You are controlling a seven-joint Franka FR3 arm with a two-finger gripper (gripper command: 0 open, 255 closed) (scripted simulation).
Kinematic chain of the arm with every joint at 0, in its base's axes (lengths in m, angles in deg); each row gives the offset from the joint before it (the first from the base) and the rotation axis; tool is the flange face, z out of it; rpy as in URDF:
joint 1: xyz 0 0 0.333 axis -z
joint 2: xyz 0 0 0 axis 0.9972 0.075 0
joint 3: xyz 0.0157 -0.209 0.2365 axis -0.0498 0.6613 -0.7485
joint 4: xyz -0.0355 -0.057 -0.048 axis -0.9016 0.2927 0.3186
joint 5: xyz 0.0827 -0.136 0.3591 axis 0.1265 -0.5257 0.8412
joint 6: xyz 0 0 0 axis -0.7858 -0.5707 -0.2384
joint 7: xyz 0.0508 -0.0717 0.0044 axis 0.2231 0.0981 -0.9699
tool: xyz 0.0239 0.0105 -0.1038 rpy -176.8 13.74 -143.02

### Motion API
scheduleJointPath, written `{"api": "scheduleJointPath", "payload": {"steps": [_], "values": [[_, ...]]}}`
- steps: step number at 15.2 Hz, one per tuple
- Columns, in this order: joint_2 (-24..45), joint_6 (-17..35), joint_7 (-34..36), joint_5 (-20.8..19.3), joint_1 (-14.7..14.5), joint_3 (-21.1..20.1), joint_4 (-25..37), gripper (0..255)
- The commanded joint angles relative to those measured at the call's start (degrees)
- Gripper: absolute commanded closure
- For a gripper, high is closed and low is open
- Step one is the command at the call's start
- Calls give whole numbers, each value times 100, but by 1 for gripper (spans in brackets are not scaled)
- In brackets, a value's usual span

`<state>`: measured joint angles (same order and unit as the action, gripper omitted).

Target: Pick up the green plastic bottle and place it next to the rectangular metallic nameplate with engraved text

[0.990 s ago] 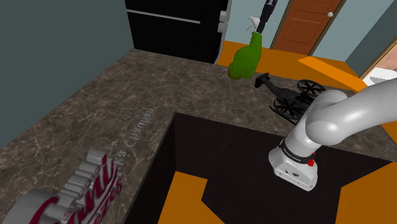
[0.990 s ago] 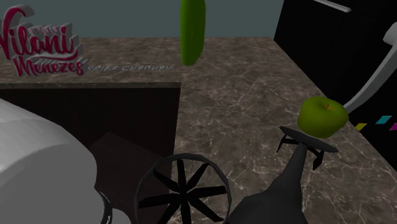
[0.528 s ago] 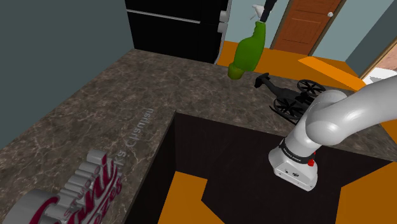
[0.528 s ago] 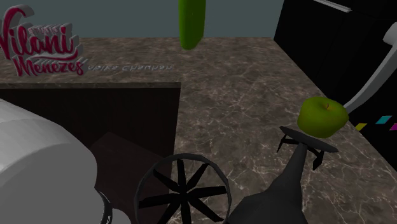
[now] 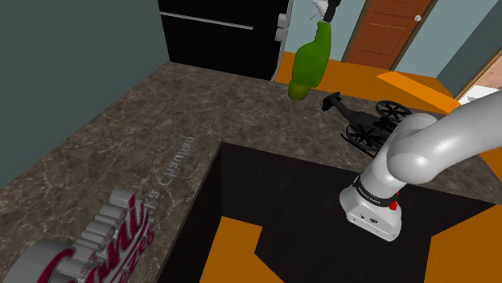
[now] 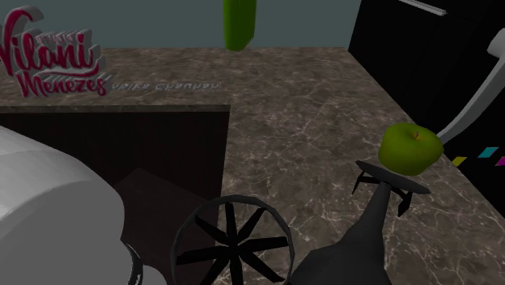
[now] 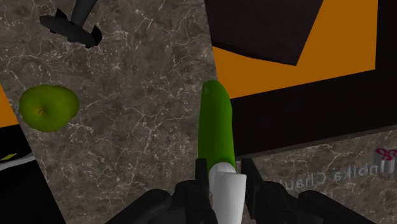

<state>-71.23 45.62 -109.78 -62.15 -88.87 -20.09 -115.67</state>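
Gripper [image 7: 225, 173] clamped on white neck of green bottle [image 5: 310, 63], dangling high above counter [image 5: 145, 104]. You should carry it level toward flat nameplate [image 5: 173, 165], lower slowly, set down just beside lettering.

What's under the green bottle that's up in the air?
Held by the end effector, the green bottle hangs over the marbled countertop, near its edge. The strip directly beneath is hidden by the bottle itself.
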Motion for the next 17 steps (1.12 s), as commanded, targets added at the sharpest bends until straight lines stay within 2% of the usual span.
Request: {"api": "scheduleJointPath", "payload": {"steps": [1,9,17], "values": [[121,239,184,76,-53,-139,-109,255],[782,1272,819,296,-277,-627,-452,255],[1781,2180,1402,390,-511,-1055,-321,255]]}}
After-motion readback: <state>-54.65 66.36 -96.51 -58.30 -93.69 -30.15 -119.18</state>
